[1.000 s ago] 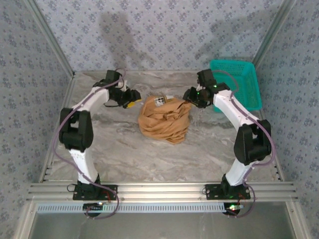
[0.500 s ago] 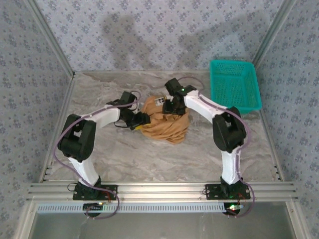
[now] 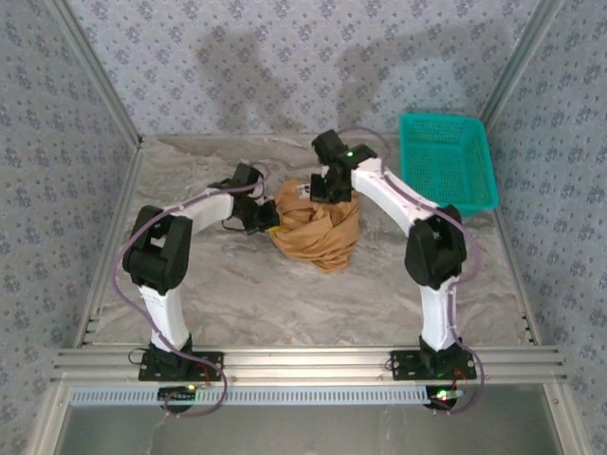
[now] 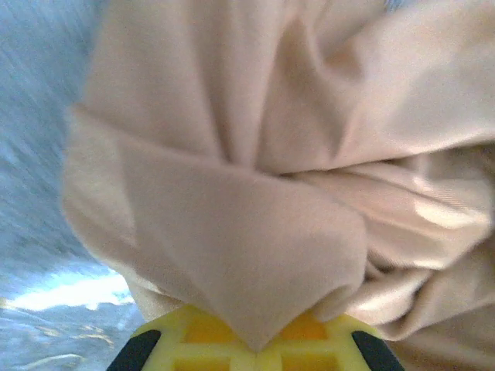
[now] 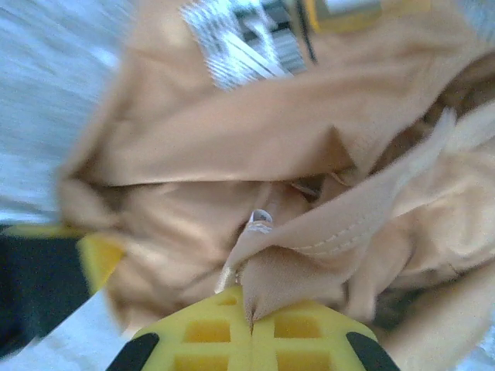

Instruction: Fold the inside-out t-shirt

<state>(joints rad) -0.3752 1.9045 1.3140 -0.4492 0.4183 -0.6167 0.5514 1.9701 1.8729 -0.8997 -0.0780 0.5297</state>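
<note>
Left arm (image 3: 204,201): you'll see white shells on the long links and black housings at the joints.
Right arm (image 3: 389,194): same build as the left. Note the green light on its black wrist block.
Cables (image 3: 118,282): thin purple lines run along the outside of each arm.
Bases (image 3: 180,364): black plates.
Left hand (image 4: 251,348): yellow fingers with a square waffle grid, black parts at the sides.
Right hand (image 5: 249,340): same yellow grid, same black sides.
</note>
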